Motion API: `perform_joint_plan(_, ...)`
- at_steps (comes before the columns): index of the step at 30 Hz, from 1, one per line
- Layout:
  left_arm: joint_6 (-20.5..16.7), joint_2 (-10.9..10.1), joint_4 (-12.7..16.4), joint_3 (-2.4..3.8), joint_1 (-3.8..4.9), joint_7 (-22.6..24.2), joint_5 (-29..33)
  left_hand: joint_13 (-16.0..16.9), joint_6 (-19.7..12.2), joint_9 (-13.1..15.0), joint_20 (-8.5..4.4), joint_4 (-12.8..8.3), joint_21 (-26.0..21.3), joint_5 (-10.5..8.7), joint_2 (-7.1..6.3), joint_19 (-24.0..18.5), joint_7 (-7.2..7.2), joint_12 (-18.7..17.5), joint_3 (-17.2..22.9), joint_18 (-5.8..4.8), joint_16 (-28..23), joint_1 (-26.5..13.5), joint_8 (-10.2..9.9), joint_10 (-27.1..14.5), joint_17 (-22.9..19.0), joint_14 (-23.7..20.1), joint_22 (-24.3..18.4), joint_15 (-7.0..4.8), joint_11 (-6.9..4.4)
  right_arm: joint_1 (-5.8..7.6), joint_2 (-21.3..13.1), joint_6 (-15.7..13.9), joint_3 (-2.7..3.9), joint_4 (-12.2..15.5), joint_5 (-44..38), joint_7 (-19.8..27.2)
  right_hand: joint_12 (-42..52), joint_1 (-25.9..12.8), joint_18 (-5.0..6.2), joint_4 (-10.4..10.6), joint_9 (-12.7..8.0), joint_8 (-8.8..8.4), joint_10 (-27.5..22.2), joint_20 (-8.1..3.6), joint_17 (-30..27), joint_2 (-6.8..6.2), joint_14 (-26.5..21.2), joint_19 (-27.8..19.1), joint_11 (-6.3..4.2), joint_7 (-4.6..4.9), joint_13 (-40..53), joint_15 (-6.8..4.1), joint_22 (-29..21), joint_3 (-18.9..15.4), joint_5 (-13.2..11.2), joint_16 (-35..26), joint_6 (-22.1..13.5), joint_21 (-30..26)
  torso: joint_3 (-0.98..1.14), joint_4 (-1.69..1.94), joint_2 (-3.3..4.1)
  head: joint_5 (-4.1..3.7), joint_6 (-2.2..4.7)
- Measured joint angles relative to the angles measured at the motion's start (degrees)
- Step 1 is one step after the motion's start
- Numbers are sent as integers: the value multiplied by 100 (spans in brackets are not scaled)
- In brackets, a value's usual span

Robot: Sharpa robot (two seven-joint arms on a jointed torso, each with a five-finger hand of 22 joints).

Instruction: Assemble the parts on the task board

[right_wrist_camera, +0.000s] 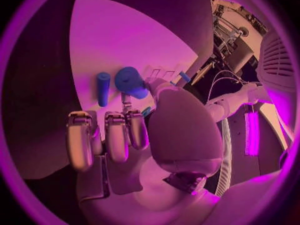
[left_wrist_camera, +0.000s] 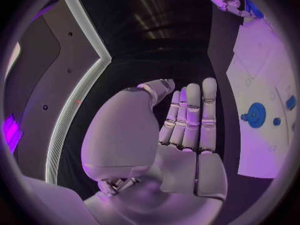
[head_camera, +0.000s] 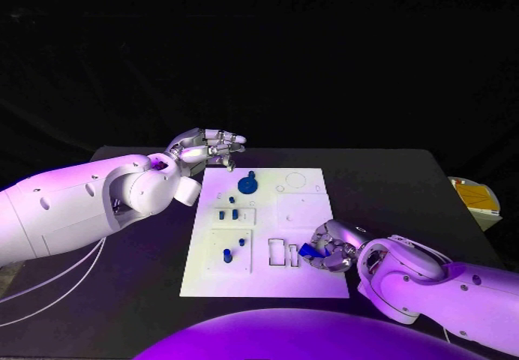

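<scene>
The white task board lies in the middle of the black table. A round blue part sits near its far edge, and several small blue pegs stand in its left half. My right hand rests over the board's near right part, fingers curled, and pinches a blue part. The right wrist view shows that blue part at the fingertips beside a blue peg. My left hand hovers by the board's far left corner, holding nothing, its fingers straight.
A yellow and white object lies at the table's right edge. Thin white cables hang along my left arm. The left wrist view shows the board with the round blue part.
</scene>
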Motion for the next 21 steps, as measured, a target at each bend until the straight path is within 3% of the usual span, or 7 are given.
perform_joint_plan(3,1,1,-1,0,0,-2,0,0,0,0,0,0,0,0,0,0,0,0,0,0,0,0,0,0,0,0,0,0,0,1,-5,-27,0,4,75,3,28,-73,0,0,0,0,0,0,0,-1,0,0,0,4,0,0,0,0,0,0,1,41,1,2,0,-1,0)
perform_joint_plan(4,1,1,-2,0,0,-2,0,0,0,0,0,0,0,0,0,0,0,0,0,0,0,0,0,0,0,0,0,0,0,1,-9,-40,-1,12,94,4,46,-73,0,0,0,0,0,0,0,-1,0,0,0,54,0,0,0,0,0,0,51,41,1,2,1,-1,0)
perform_joint_plan(7,1,2,-4,0,0,-4,0,0,0,0,0,0,0,0,0,0,0,0,0,0,0,0,26,0,2,0,-5,0,0,21,-31,-109,-2,73,143,14,70,-145,-90,-10,0,0,0,0,0,-9,0,0,1,76,0,0,-1,56,-2,0,72,81,1,2,1,-1,0)
perform_joint_plan(16,4,8,-6,0,0,-9,0,0,0,0,0,0,0,0,0,0,0,0,0,0,0,0,26,0,4,0,-5,0,0,254,-43,-343,36,288,183,71,112,-202,-90,-29,0,1,6,-20,0,-38,22,-21,-29,106,-1,-20,-1,79,-22,0,103,108,-4,1,1,-10,0)
perform_joint_plan(21,8,5,-2,0,0,-13,-3,-4,0,-6,0,0,0,0,0,0,0,0,0,0,0,0,26,0,4,0,-5,0,0,297,20,-371,37,298,178,80,112,-232,-91,-71,0,1,0,-20,0,-68,21,-21,-41,107,-1,-20,-1,120,-31,0,103,108,-4,9,3,-7,0)
